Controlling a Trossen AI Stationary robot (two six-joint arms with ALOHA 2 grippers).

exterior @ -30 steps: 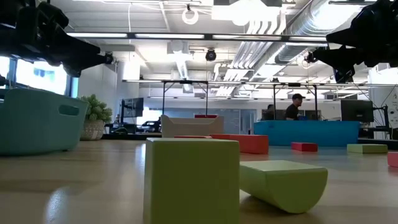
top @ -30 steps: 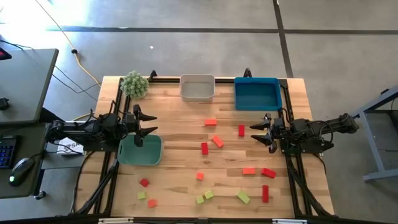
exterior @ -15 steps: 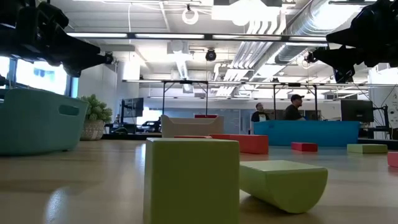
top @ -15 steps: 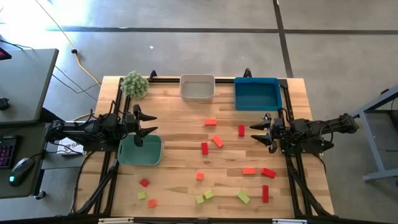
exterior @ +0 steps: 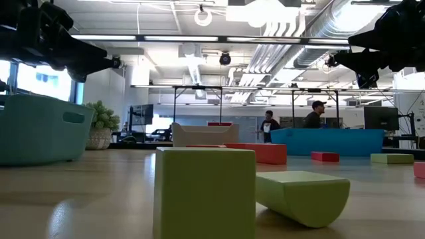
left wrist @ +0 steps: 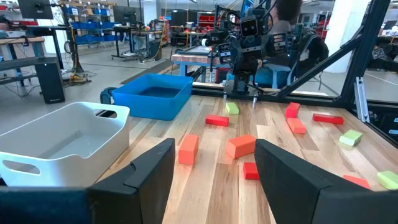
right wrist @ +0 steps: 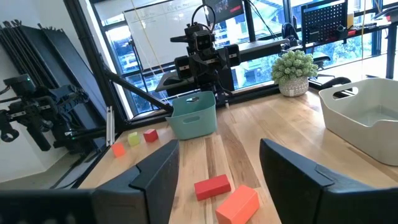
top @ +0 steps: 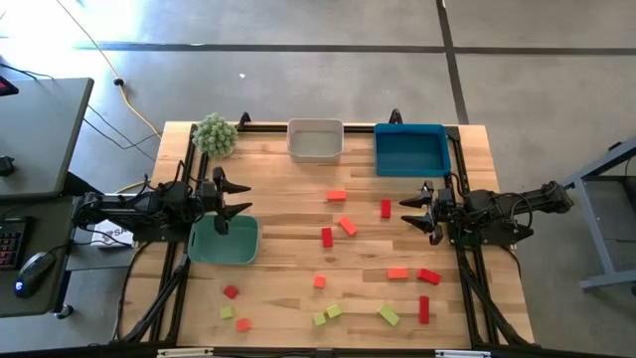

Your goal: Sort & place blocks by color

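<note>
Several small blocks in red, orange and yellow-green lie flat and scattered on the wooden table: a red block (top: 336, 196), an orange block (top: 348, 226), a yellow-green block (top: 389, 315) and others near the near edge. In the low view a yellow-green cube (exterior: 204, 192) stands closest. My left gripper (top: 243, 199) (left wrist: 214, 162) hovers open over the table's left side, above the far edge of the teal bin (top: 224, 241). My right gripper (top: 405, 212) (right wrist: 217, 162) hovers open at the right side, near a red block (top: 386, 208). Neither holds anything.
A white bin (top: 315, 139) and a blue bin (top: 410, 149) sit along the far edge, with a fuzzy green plant (top: 215, 134) at the far left corner. People stand in the room behind the table (exterior: 269, 126). Red and orange blocks lie between the two grippers.
Both arms and all the blocks have kept still. In the room behind the table, a person has walked toward the left in the low view.
</note>
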